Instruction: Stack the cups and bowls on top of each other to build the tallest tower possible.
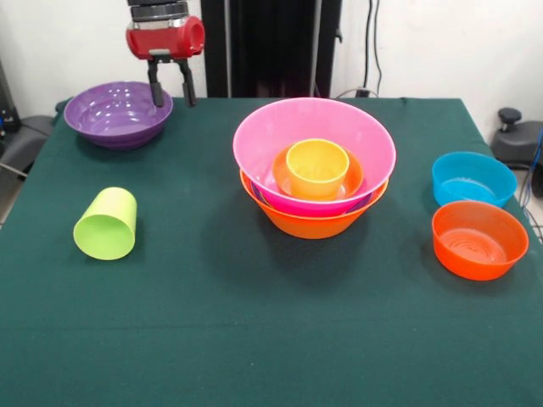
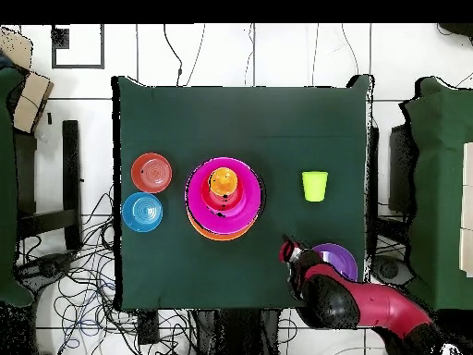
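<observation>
The tower (image 1: 314, 174) stands mid-table: a yellow-orange bowl (image 1: 310, 219) at the base, a purple rim showing, a large pink bowl (image 1: 254, 140), a small red-orange bowl (image 1: 355, 175) and the yellow cup (image 1: 317, 166) upright inside. It also shows in the overhead view (image 2: 223, 197). The lime green cup (image 1: 107, 223) lies on its side at the front left, seen from above too (image 2: 315, 185). A purple bowl (image 1: 119, 113) sits at the far left. My gripper (image 1: 171, 86) hangs open and empty just right of the purple bowl (image 2: 337, 258).
A blue bowl (image 1: 473, 178) and a red-orange bowl (image 1: 479, 238) sit at the right side of the green cloth; from above they are the blue bowl (image 2: 141, 212) and the red-orange bowl (image 2: 151, 172). Chairs and cables surround the table.
</observation>
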Robot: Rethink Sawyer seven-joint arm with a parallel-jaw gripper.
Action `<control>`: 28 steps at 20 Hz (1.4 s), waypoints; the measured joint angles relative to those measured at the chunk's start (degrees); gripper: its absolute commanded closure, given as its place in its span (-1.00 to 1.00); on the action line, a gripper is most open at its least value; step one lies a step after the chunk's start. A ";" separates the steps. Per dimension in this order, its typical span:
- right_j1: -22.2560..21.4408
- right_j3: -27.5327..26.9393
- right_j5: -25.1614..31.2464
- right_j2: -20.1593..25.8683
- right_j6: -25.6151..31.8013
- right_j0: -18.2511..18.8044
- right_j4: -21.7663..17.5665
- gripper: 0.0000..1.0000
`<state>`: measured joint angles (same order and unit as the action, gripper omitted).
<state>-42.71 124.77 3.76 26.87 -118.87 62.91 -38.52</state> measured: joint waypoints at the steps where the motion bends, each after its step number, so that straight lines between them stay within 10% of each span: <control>1: 0.37 -0.58 0.92 -0.73 0.00 -0.01 -1.40 -1.00; 28: 8.87 -11.85 5.03 -6.33 0.00 -8.34 -8.50 -1.00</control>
<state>-33.84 112.92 8.78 20.54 -118.87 54.57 -47.02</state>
